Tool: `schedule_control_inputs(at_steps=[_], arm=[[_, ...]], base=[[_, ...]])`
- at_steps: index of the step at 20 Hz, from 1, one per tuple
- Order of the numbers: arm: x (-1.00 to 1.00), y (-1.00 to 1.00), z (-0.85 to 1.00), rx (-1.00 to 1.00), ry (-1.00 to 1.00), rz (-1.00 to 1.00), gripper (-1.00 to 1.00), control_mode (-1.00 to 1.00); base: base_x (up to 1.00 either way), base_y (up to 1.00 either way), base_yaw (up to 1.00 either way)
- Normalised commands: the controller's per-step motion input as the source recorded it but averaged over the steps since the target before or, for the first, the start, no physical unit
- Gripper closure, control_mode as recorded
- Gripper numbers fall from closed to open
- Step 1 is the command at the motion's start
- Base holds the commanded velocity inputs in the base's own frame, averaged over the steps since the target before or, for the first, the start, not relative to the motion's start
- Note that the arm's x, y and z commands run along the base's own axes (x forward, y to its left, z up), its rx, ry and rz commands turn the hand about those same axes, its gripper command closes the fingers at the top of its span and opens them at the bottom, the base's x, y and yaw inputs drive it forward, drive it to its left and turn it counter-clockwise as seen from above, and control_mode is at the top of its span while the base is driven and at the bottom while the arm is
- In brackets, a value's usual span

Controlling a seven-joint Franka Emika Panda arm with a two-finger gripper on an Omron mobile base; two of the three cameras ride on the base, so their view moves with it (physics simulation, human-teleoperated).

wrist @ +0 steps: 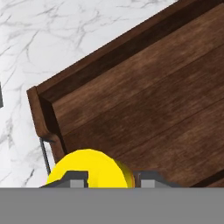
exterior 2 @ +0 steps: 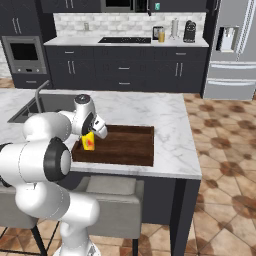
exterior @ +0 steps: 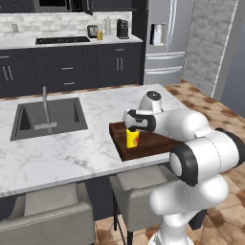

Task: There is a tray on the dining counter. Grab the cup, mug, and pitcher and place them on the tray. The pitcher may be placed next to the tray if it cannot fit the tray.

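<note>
The dark wooden tray (exterior: pixel 155 143) (exterior 2: pixel 127 145) (wrist: pixel 131 96) lies on the marble dining counter near its front edge. The yellow cup (exterior: pixel 132 138) (exterior 2: pixel 89 142) (wrist: pixel 87 168) stands upright inside the tray, at the end nearest the sink. My gripper (exterior: pixel 132 128) (exterior 2: pixel 93 134) (wrist: pixel 111 180) hangs right over the cup, its fingertips apart on either side of the rim, open. The amber pitcher (exterior: pixel 99 35) (exterior 2: pixel 161 35) stands on the back counter beside the toaster. The mug is in the open upper cabinet above the back counter.
A sink (exterior: pixel 28 122) with a faucet (exterior: pixel 45 107) is set into the counter left of the tray. A white paper-towel roll (exterior 2: pixel 175 27) and a coffee maker (exterior 2: pixel 189 31) stand on the back counter. Stools (exterior: pixel 52 210) sit below the counter's front edge.
</note>
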Motion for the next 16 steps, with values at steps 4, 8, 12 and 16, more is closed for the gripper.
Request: schedule_control_inputs(at_steps=[4, 8, 12, 16], arm=[[0.00, 0.00, 0.00, 0.00, 0.00, 0.00, -1.00, -1.00], [0.00, 0.00, 0.00, 0.00, 0.00, 0.00, -1.00, -1.00], [0.00, 0.00, 0.00, 0.00, 0.00, 0.00, -1.00, -1.00], [0.00, 0.00, 0.01, 0.00, 0.00, 0.00, -1.00, -1.00]], base=[[0.00, 0.00, 0.00], [0.00, 0.00, 0.00], [0.00, 0.00, 0.00], [0.00, 0.00, 0.00]])
